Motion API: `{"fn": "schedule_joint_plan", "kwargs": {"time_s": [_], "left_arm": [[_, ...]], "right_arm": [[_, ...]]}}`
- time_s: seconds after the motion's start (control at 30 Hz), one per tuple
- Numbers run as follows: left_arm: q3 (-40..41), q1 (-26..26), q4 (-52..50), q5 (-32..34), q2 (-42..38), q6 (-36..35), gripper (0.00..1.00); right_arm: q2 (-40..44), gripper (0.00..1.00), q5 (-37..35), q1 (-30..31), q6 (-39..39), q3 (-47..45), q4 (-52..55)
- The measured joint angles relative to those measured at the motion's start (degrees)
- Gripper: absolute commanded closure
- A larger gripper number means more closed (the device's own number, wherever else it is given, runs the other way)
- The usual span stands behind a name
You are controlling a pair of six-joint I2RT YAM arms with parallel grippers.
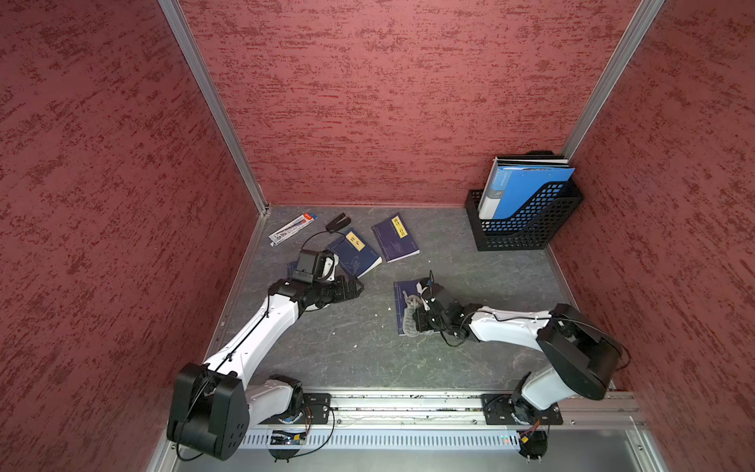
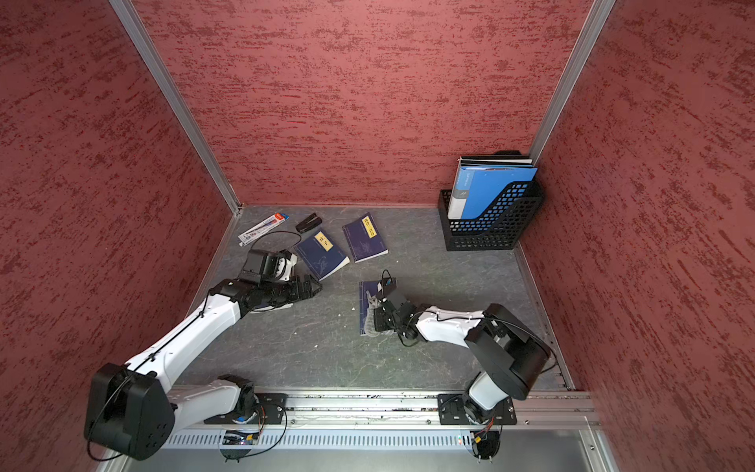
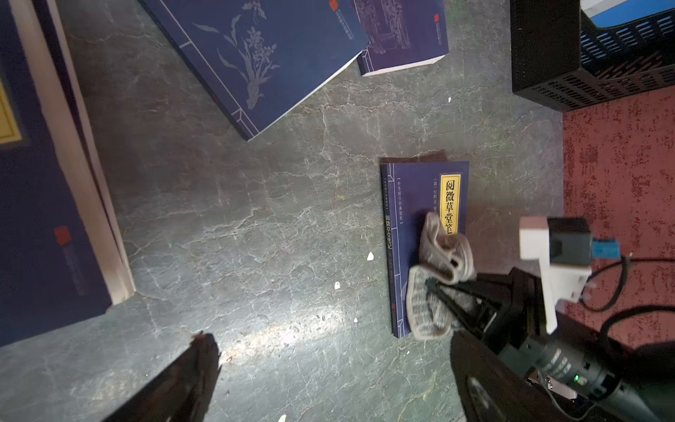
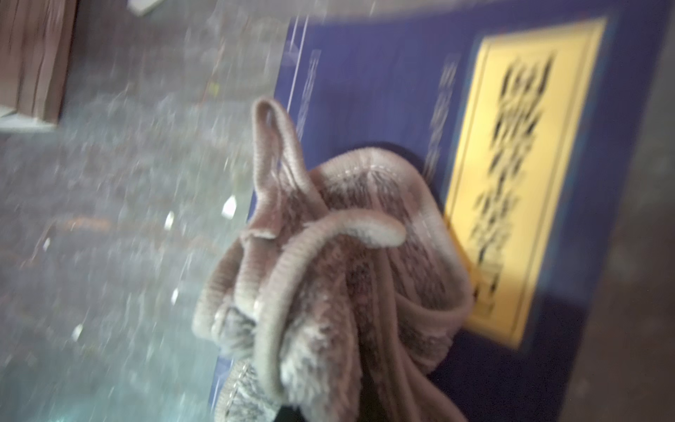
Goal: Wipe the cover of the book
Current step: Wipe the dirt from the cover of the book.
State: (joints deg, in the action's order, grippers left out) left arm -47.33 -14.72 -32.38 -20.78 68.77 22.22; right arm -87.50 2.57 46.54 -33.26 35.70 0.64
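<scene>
right end effector (image 3: 434, 286): clamped tight on a bunched grey cloth (image 4: 328, 277), tips low over the cover
grey cloth: pressed on the book (image 3: 416, 190), on the half farther from the file rack (image 1: 523, 220); overlaps the end of the yellow title label (image 4: 526, 175)
book: flat on the tabletop (image 1: 347, 359), robot-side of the file rack, well apart
step: looks mid-wipe. Keep pressure light and even, stroke along the cover's length, stay inside the edges; nothing pins the book, so it may slide
right arm (image 1: 506, 327): reaches in low, forearm near level
left end effector (image 1: 354, 287): spread wide, empty, beyond the book from the file rack
</scene>
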Motion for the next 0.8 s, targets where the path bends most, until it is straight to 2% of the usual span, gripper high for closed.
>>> {"fn": "schedule_joint_plan", "kwargs": {"time_s": [0.17, 0.43, 0.57, 0.7, 0.8], "left_arm": [[-0.48, 0.00, 0.24, 0.04, 1.55, 0.00, 0.00], [-0.46, 0.02, 0.24, 0.04, 1.62, 0.02, 0.00], [-0.46, 0.04, 0.24, 0.07, 0.94, 0.04, 0.00], [-0.46, 0.04, 0.26, 0.04, 0.63, 0.04, 0.00], [-0.35, 0.04, 0.26, 0.07, 0.66, 0.04, 0.00]], "right_arm": [[-0.15, 0.92, 0.24, 0.00, -1.49, -0.24, -1.11], [-15.82, 0.93, 0.48, -5.92, 2.19, 15.52, -3.54], [-20.57, 0.93, 0.79, -7.69, 4.48, 21.51, -3.80], [-20.98, 0.93, 0.85, -7.28, 5.73, 22.10, -3.67], [-18.95, 0.93, 0.70, -5.88, 5.68, 19.10, -4.11]]}}
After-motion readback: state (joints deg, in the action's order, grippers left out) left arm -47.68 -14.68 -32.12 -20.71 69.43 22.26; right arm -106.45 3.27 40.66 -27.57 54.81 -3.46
